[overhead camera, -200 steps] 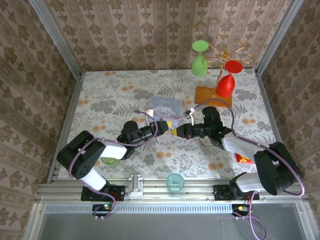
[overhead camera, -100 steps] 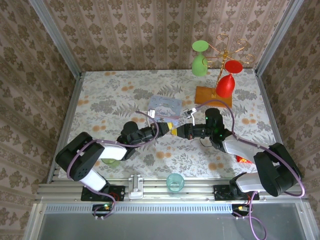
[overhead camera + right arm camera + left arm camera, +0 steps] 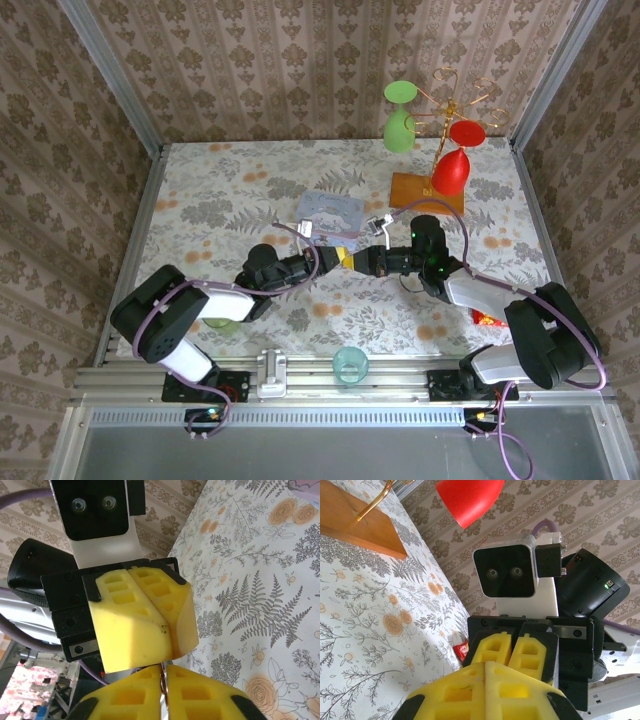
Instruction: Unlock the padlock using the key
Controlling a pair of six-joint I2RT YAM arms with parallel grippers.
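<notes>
At the middle of the table, the left gripper (image 3: 332, 259) and the right gripper (image 3: 356, 260) meet tip to tip. The left one's yellow fingers are pressed together with nothing showing between them. The right one's pinch a thin dark sliver, the key (image 3: 161, 680). I cannot make out the padlock. A pale blue tin (image 3: 330, 208) lies just beyond on the flowered cloth (image 3: 200, 200).

Top cam fixed, high behind the bases, looking down on the whole table (image 3: 200, 200). Wrist cams face each other point-blank: left's sees right gripper (image 3: 515, 652), right's sees left gripper (image 3: 160, 630). Shared: that meeting spot.
</notes>
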